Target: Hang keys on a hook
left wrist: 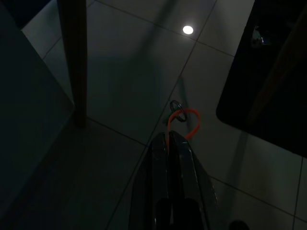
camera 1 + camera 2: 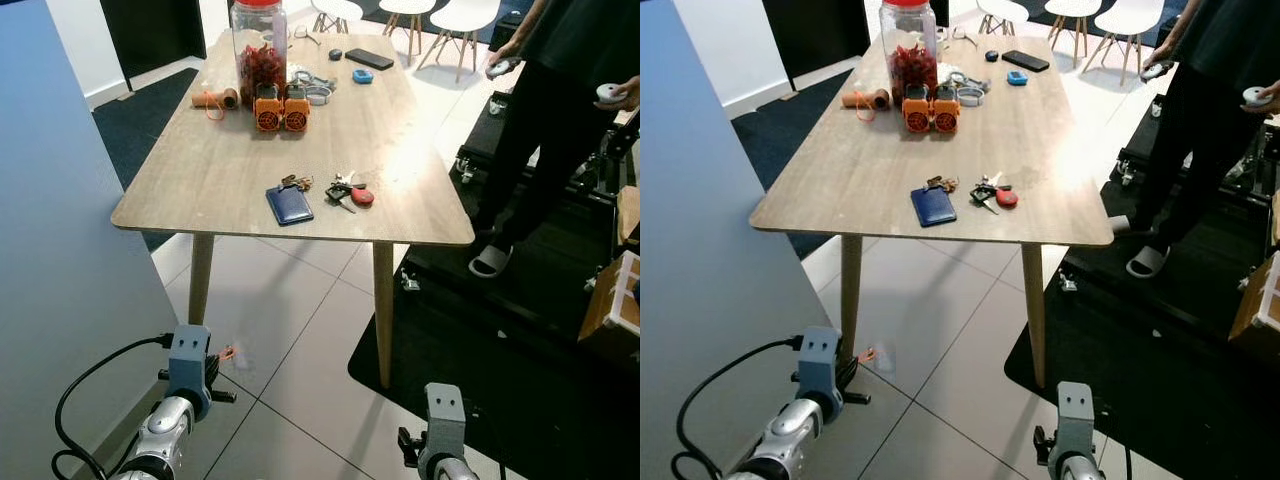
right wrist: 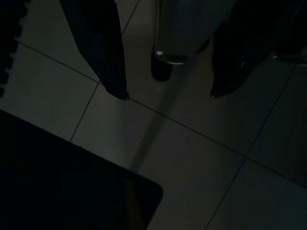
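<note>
Your left gripper (image 1: 169,139) hangs low over the tiled floor (image 2: 290,340), near the table's near-left leg (image 2: 200,275), and its 2 black fingers (image 1: 158,158) are pressed together on an orange cord loop (image 1: 188,125). That loop carries a small metal ring (image 1: 176,106) just past the fingertips; in the left wrist view it is too dark to make out any key blades on it. From the head camera you see a touch of orange (image 2: 228,352) just right of the left wrist.

Your right gripper (image 3: 168,96) also hangs low, over the tiles at the edge of the black mat (image 2: 480,380), and its 2 fingers (image 3: 103,52) stand well apart with only floor between them.

Up on the wooden table (image 2: 230,170), toward the near edge, you have a bunch of keys with a red fob (image 2: 350,193), a smaller key bunch (image 2: 296,182) to its left, and a blue wallet (image 2: 289,204) just near of that. Both bunches lie well apart from either gripper.

Farther back stand a jar with a red lid (image 2: 259,50), 2 orange devices (image 2: 280,110) and a black phone (image 2: 369,58). A person (image 2: 560,110) stands at the right, a controller in each hand.
</note>
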Controlling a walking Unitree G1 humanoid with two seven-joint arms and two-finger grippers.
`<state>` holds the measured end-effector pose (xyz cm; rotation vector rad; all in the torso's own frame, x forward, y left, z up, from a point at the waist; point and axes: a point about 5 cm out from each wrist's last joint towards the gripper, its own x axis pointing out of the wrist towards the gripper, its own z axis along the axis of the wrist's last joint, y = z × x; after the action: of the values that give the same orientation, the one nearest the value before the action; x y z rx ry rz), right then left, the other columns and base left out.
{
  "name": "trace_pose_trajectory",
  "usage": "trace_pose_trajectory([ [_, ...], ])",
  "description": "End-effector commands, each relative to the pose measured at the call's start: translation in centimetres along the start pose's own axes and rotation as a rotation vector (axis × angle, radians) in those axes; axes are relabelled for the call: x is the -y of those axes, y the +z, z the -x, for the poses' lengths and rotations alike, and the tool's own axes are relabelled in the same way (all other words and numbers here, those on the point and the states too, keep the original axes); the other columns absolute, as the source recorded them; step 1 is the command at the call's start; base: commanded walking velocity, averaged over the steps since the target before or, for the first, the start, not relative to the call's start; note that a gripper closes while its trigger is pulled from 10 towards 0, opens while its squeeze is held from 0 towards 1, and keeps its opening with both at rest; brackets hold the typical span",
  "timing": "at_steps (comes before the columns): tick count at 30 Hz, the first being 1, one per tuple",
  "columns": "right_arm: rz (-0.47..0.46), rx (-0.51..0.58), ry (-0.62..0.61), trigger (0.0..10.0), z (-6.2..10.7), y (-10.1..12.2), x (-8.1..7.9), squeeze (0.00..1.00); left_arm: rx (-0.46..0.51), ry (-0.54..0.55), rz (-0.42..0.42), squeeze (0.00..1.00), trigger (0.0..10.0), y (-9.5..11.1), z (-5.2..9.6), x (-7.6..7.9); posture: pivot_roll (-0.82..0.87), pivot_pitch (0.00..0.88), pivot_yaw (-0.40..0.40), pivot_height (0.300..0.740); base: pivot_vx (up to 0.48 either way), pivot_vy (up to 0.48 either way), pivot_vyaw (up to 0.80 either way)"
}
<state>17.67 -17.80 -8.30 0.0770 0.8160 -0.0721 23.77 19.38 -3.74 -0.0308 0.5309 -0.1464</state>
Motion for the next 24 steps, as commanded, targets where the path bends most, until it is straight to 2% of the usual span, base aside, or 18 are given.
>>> trace_pose_trajectory([
  [1, 0.013, 0.011, 0.003, 10.0, 0.01, 0.12, 0.01, 0.0, 0.014, 0.015, 0.011, 0.0, 10.0, 0.26, -0.02, -0.26, 0.08, 0.0, -0.02, 0.74, 0.0, 0.0, 0.8],
  [5, 0.031, 0.017, 0.01, 10.0, -0.04, 0.28, -0.13, 0.0, 0.02, 0.026, 0.022, 0.0, 10.0, 0.36, -0.02, -0.38, 0.08, 0.0, -0.023, 0.74, 0.0, 0.0, 0.8],
  [10, 0.033, 0.028, 0.013, 10.0, -0.16, 0.66, -0.24, 0.0, 0.005, 0.042, 0.074, 0.0, 10.0, 0.2, -0.06, -0.53, 0.09, 0.0, -0.028, 0.74, 0.0, 0.0, 0.8],
  [15, 0.036, 0.036, 0.016, 10.0, -0.25, 0.95, -0.31, 0.0, -0.003, 0.034, 0.072, 0.0, 10.0, 0.06, -0.02, -0.46, 0.09, 0.0, -0.027, 0.74, 0.0, 0.0, 0.8],
  [18, 0.038, 0.041, 0.017, 10.0, -0.28, 1.09, -0.27, 0.0, 0.031, 0.069, 0.058, 0.0, 10.0, 0.39, 0.01, -0.64, 0.09, 0.0, -0.032, 0.74, 0.0, 0.0, 0.8],
  [24, 0.044, 0.039, 0.019, 10.0, -0.26, 1.04, -0.23, 0.0, 0.013, 0.117, 0.078, 0.0, 10.0, 0.58, -0.2, -0.93, 0.08, 0.0, -0.033, 0.74, 0.0, 0.0, 0.8],
])
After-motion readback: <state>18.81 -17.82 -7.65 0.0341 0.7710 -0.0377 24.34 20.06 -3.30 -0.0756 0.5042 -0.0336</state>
